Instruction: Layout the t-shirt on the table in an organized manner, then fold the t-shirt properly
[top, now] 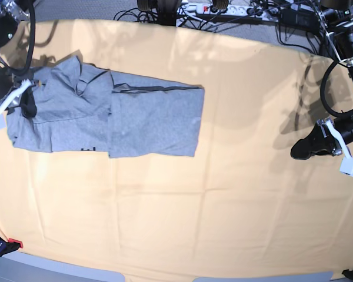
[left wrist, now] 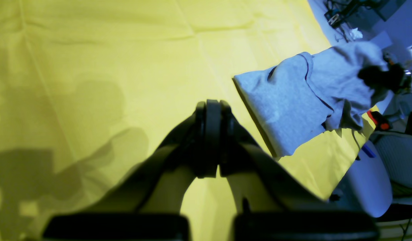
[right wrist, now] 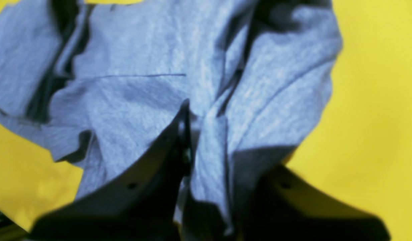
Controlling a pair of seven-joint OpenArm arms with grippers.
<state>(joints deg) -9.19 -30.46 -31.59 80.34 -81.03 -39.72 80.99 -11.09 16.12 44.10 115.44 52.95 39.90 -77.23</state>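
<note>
The heather-grey t-shirt [top: 106, 114] lies on the left part of the table [top: 223, 194], folded into a long band, with a bit of dark lettering at its near edge. My right gripper [top: 26, 104] is at the shirt's left end and is shut on a bunched fold of it. In the right wrist view the t-shirt [right wrist: 142, 83] drapes over the right gripper [right wrist: 209, 140] and hides one finger. My left gripper [top: 303, 150] is shut and empty above bare cloth, far right of the shirt. The left wrist view shows the left gripper [left wrist: 212, 106] and the t-shirt [left wrist: 293, 100] beyond it.
Cables and a power strip [top: 223, 9] lie past the table's far edge. A red clamp [top: 12, 242] sits at the front left corner. The left wrist view shows the table's edge [left wrist: 343, 167] just past the shirt, with equipment behind it.
</note>
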